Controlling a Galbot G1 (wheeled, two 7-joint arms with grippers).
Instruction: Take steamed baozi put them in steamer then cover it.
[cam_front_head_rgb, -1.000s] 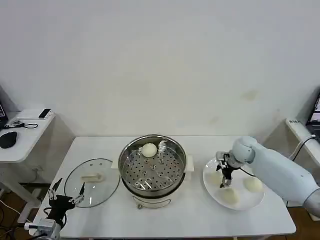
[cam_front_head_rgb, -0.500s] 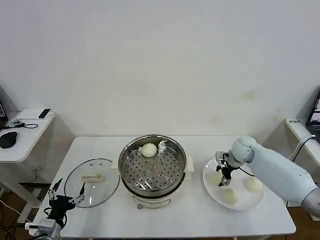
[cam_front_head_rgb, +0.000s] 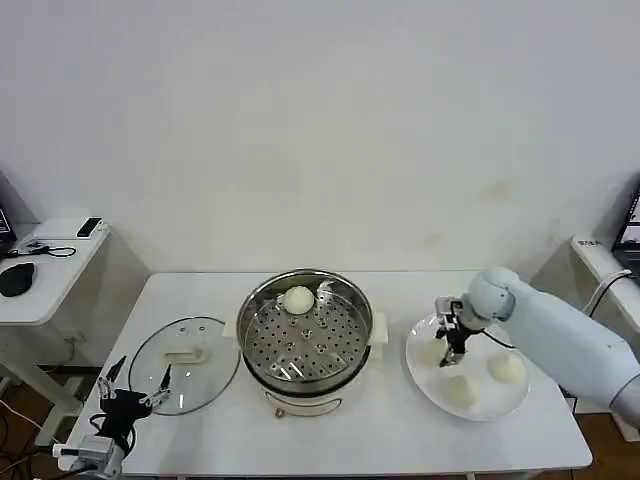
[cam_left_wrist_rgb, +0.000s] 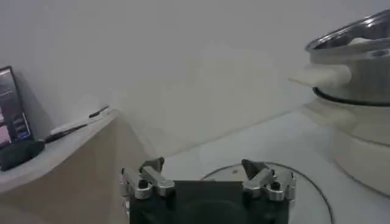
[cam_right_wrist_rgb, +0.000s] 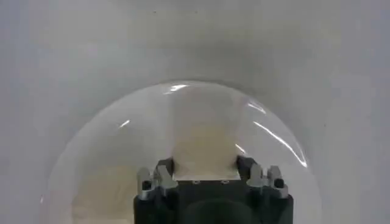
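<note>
The steamer (cam_front_head_rgb: 252, 312) stands mid-table with one steamed baozi (cam_front_head_rgb: 298, 298) on its perforated tray, at the back. Three more baozi lie on a white plate (cam_front_head_rgb: 495, 405) to its right. My right gripper (cam_front_head_rgb: 450, 344) is low over the plate's back-left baozi (cam_front_head_rgb: 431, 351). In the right wrist view that baozi (cam_right_wrist_rgb: 204, 134) fills the gap between the fingers, and the gripper (cam_right_wrist_rgb: 204, 167) is shut on it. The cover (cam_front_head_rgb: 185, 368) lies flat left of the steamer, handle up. My left gripper (cam_front_head_rgb: 138, 376) hangs open at the cover's front-left edge, holding nothing.
The left wrist view has the cover's glass (cam_left_wrist_rgb: 308, 192) just ahead of the open gripper (cam_left_wrist_rgb: 203, 165) and the steamer (cam_left_wrist_rgb: 359, 58) beyond. A side table (cam_front_head_rgb: 50, 255) with a phone and a mouse stands at far left. Bare tabletop lies in front of the steamer.
My right gripper has shifted a little up and back over the plate's left baozi. The left arm and the other baozi have not moved.
</note>
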